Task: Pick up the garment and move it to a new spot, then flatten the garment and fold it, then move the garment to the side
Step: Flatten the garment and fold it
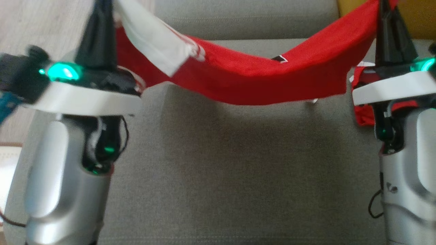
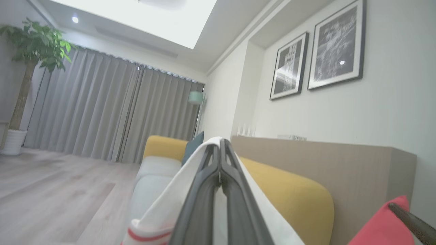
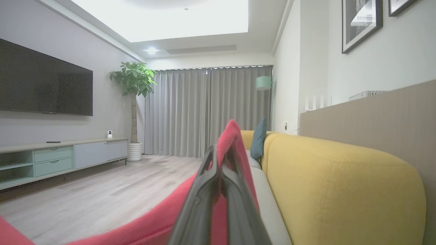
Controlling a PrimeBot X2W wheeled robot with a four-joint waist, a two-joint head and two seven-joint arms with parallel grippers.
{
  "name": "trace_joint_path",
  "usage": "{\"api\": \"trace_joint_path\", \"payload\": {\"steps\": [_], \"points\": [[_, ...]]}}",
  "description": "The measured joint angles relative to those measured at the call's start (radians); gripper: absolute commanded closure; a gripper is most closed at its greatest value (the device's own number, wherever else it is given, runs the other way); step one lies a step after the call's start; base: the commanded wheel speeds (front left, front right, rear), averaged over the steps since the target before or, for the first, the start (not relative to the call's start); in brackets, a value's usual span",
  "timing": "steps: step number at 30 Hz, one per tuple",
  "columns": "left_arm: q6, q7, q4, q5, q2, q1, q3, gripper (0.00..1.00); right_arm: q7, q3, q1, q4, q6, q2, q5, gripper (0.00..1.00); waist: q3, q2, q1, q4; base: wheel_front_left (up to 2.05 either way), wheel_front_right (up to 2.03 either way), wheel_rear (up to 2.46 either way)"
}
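- The garment (image 1: pixel 245 80), red with a white sleeve, hangs in the air, strung between both tools; its middle sags toward the grey sofa seat (image 1: pixel 238 177), apparently without touching
- Long axis runs left to right across the head view; each arm has one end, neither nearer
- Left tool (image 2: pixel 219 146) pinched together on white cloth; right tool (image 3: pixel 220 163) clamped on red cloth
- Next, likely straight down onto the seat to flatten; yellow backrest (image 3: pixel 340 183) sits close behind, teal cushion (image 3: pixel 259 141) farther along

A potted plant (image 3: pixel 132 80) stands beside grey curtains (image 3: pixel 207 112)
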Motion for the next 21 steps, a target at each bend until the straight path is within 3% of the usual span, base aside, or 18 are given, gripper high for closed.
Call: {"api": "trace_joint_path", "payload": {"steps": [7,15,21], "points": [[0.047,0.020,-0.144,-0.016,0.006,-0.036,0.059,1.00,0.076,0.015,0.005,-0.135,0.000,-0.012,0.002,1.00,-0.051,0.0000,0.0000,-0.011,0.00,0.00,0.00],[0.100,0.085,-0.325,-0.015,0.033,-0.023,0.086,1.00,0.205,-0.034,0.174,-0.353,0.000,-0.002,0.032,1.00,-0.061,0.0000,0.0000,-0.010,0.00,0.00,0.00],[0.122,0.153,-0.323,-0.008,0.069,-0.034,0.119,1.00,0.295,-0.044,0.176,-0.414,0.000,0.005,0.084,1.00,-0.014,0.0000,0.0000,-0.014,0.00,0.00,0.00]]}}
